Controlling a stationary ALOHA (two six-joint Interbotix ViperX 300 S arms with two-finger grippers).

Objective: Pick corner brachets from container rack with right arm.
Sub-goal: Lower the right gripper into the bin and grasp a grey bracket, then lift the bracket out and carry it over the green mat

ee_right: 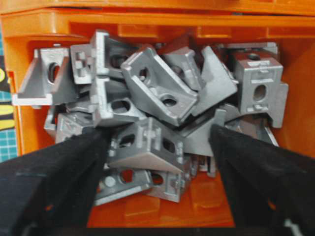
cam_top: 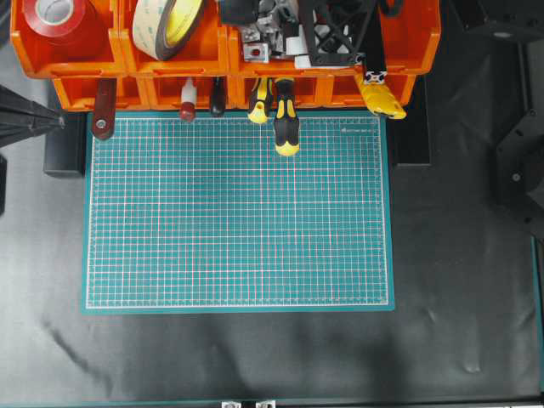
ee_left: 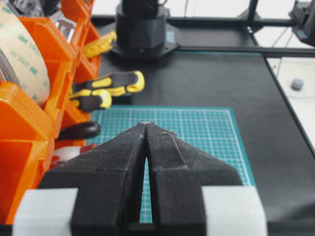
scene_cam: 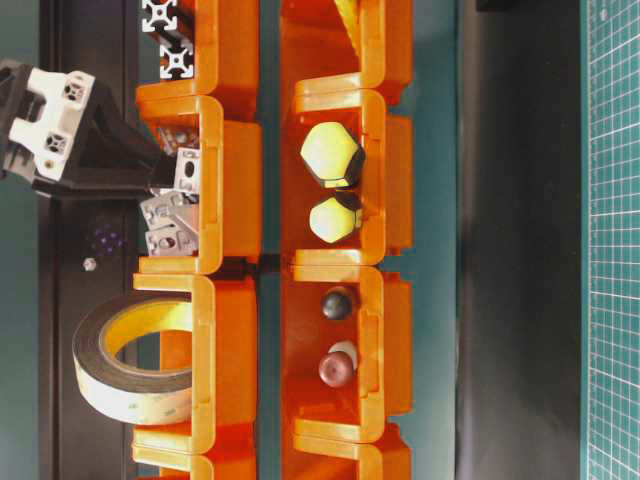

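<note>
Right pincer (ee_right: 155, 162) is reaching into the container rack (ee_right: 44, 29) with jaws spread wide, straddling the heaped corner brachets (ee_right: 157, 93) and gripping none. Left pincer (ee_left: 146, 129) is hovering off to the side of the green mat (ee_left: 197, 128), its fingers pressed together and holding nothing.

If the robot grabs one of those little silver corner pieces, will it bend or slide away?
Probably no bending: the corner brachets look like thick cast metal, so likely stiff and heavy for their size. They might slip, since their faces look smooth and slanted. They lie jumbled in the container rack, so neighbours may shift or snag when the open right gripper pulls one out.
</note>
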